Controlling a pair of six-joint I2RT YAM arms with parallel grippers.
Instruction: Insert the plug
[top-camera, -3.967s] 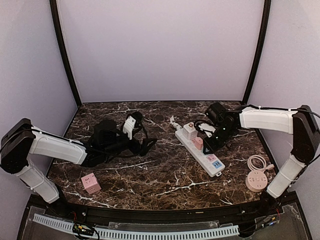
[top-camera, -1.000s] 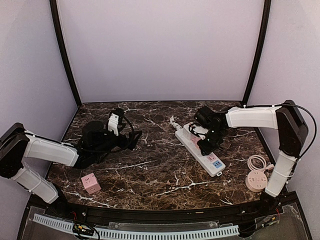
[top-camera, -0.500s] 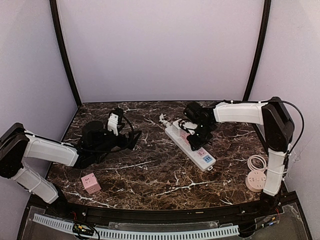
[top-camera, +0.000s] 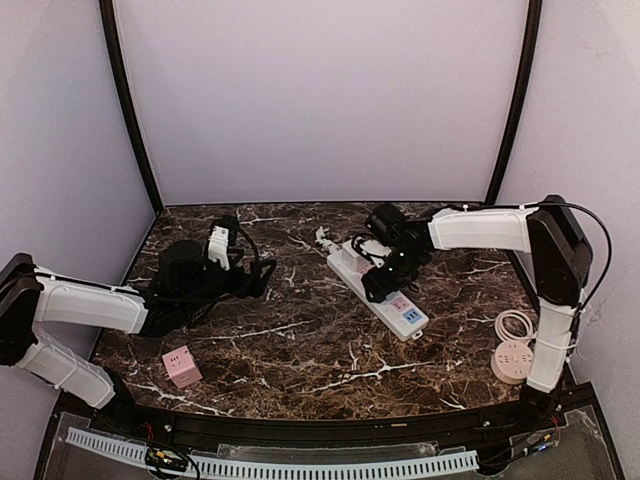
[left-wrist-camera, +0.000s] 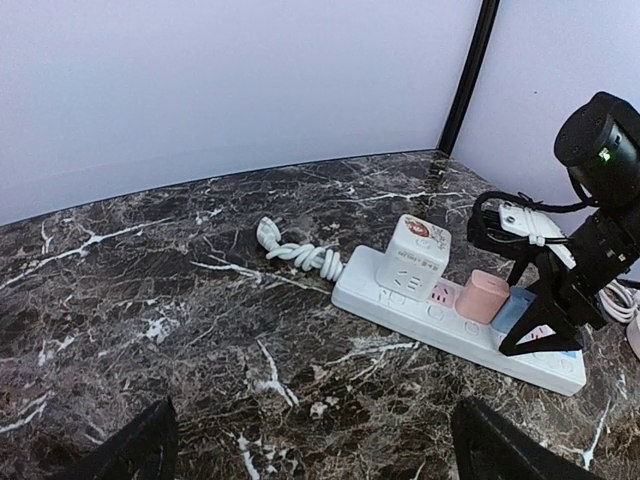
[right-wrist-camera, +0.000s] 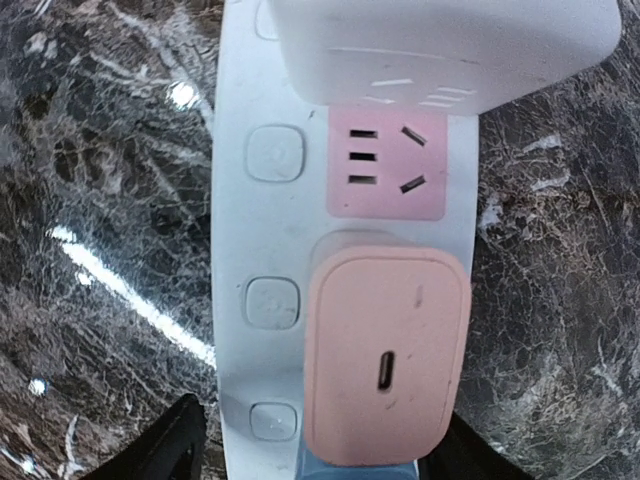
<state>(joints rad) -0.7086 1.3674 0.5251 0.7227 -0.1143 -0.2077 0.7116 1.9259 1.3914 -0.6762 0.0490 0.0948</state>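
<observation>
R gripper (left-wrist-camera: 540, 322) hangs over the power strip (left-wrist-camera: 400, 300), abt mid-length. Jaws are spread, one finger (right-wrist-camera: 180, 440) outside the strip's button side and the other past the opposite edge. Nothing pinched.

Pink plug (right-wrist-camera: 388, 365) sits in the strip between the empty pink socket (right-wrist-camera: 385, 165) and the blue end. Body looks flat on the strip face, so insert prob. done. Spread jaws fit a let-go, w/ gripper centred above in case it needs a push. Can't confirm full seating from these views.

L gripper (left-wrist-camera: 318, 452) is well off the strip's cord end and facing it, jaws wide apart, empty. Prob. parked clear; not bracing the strip.

Around:
- White adapter (left-wrist-camera: 415, 255) is in the cord-end socket, just beside the empty one. It's tall, the closest obstacle to R gripper.
- Bundled cord (left-wrist-camera: 300, 255) lies at the strip's end.
- Pink cube (top-camera: 181, 366) and round socket (top-camera: 513, 361) are both well apart from the strip, no interference.
- Strip is unheld and could slide if pressed off-centre.
</observation>
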